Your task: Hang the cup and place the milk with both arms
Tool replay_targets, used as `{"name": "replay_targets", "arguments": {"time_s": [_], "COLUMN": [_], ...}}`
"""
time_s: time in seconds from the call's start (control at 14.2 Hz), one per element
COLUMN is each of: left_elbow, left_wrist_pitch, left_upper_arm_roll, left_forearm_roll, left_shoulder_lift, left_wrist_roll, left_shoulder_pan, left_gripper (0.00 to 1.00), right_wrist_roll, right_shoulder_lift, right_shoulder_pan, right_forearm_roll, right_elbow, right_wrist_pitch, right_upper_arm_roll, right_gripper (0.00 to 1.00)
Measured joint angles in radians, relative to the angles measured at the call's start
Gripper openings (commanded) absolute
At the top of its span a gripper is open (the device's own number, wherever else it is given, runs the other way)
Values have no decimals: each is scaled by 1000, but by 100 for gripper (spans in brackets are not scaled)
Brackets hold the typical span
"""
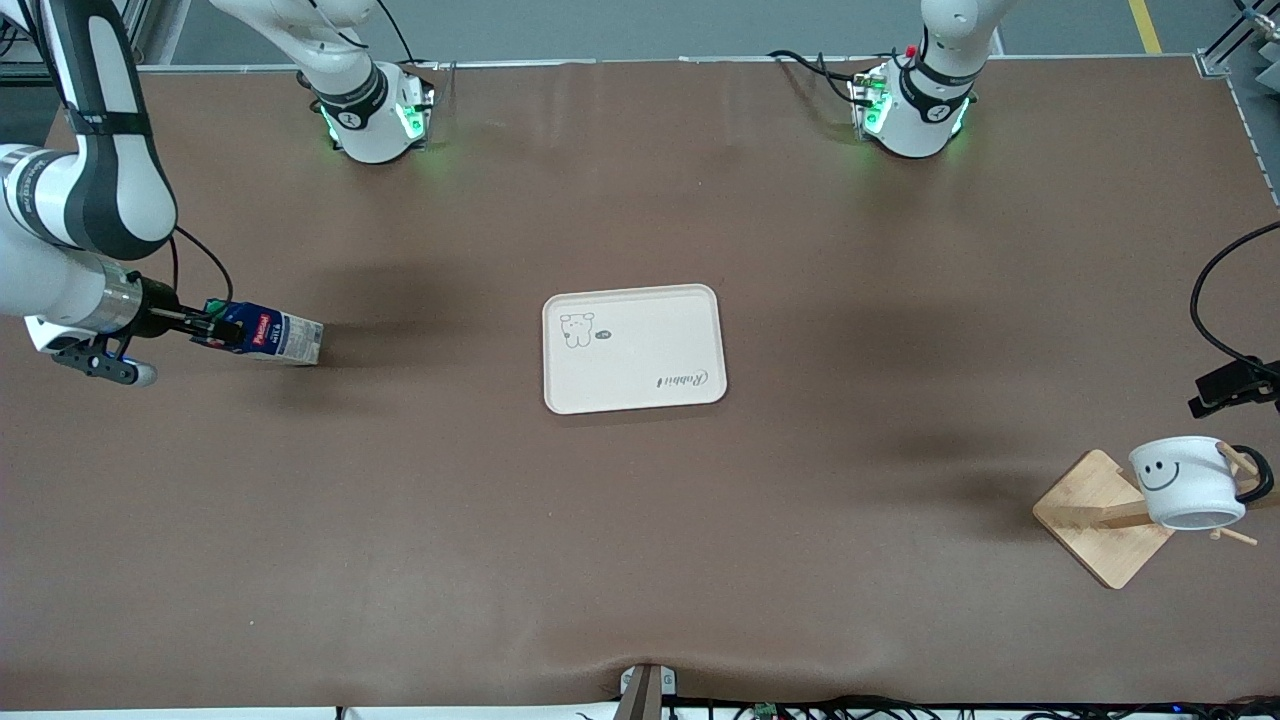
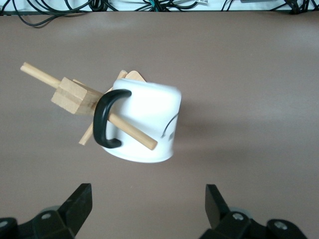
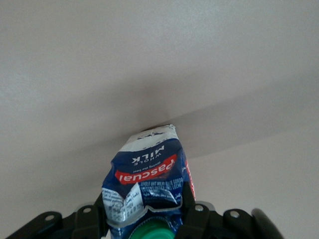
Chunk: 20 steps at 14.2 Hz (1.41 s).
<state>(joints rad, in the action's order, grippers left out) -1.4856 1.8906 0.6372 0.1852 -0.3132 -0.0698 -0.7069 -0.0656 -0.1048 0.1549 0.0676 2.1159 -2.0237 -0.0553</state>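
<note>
One milk carton (image 1: 272, 337) is gripped at its top end by the right tool (image 1: 212, 327), which is closed on it near the right arm's end of the worktop (image 1: 640, 560). The carton is upright with its long axis near vertical: the green cap (image 3: 154, 231) and folded blue top sit between the fingers (image 3: 188, 199), and the white base points away from the tool toward the worktop. In the front view the base end sits at or just above the worktop surface; I cannot tell whether it touches. In the right wrist view the red-and-white label reads upside down.

One white cup (image 1: 1190, 482) hangs on one wooden rack (image 1: 1100, 515) near the left arm's end of the worktop, nearer to the front camera than the tray. Its black loop handle (image 2: 105, 122) is threaded over one of the rack's pegs (image 2: 130, 130), and the cup is tipped on its side so its mouth faces down toward the front camera; the smiley face looks toward the tray.

The left tool (image 2: 147, 206) hovers over the worktop just beside the cup, its two fingers (image 2: 79, 201) spread wide apart and holding nothing, clear of cup and rack.

One cream tray (image 1: 633, 348) lies flat in the middle of the worktop with nothing on it, well apart from both carton and cup, bearing a small animal drawing
</note>
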Motion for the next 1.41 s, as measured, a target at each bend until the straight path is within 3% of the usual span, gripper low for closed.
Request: {"name": "replay_targets", "arguments": {"time_s": [0.07, 0.14, 0.28, 0.92, 1.41], "left_elbow": [0, 0, 0, 14, 103], "left_wrist_pitch": [-13, -23, -35, -57, -217], "left_upper_arm_roll": [7, 17, 42, 71, 124], "left_forearm_roll": [0, 0, 0, 1, 1], "left_shoulder_lift": [13, 24, 40, 78, 137], "left_wrist_roll": [15, 33, 62, 72, 73], "left_shoulder_pan": [0, 0, 0, 0, 1], "left_gripper": [100, 100, 100, 100, 100], "right_wrist_roll": [0, 0, 0, 0, 0], "right_shoulder_lift": [0, 0, 0, 0, 0], "right_shoulder_pan": [1, 1, 1, 1, 1], "right_forearm_roll": [0, 0, 0, 0, 0], "right_elbow": [7, 17, 31, 45, 41], "right_wrist_pitch": [-6, -18, -55, -81, -86], "right_upper_arm_roll": [0, 0, 1, 6, 8], "right_gripper": [58, 68, 100, 100, 100]}}
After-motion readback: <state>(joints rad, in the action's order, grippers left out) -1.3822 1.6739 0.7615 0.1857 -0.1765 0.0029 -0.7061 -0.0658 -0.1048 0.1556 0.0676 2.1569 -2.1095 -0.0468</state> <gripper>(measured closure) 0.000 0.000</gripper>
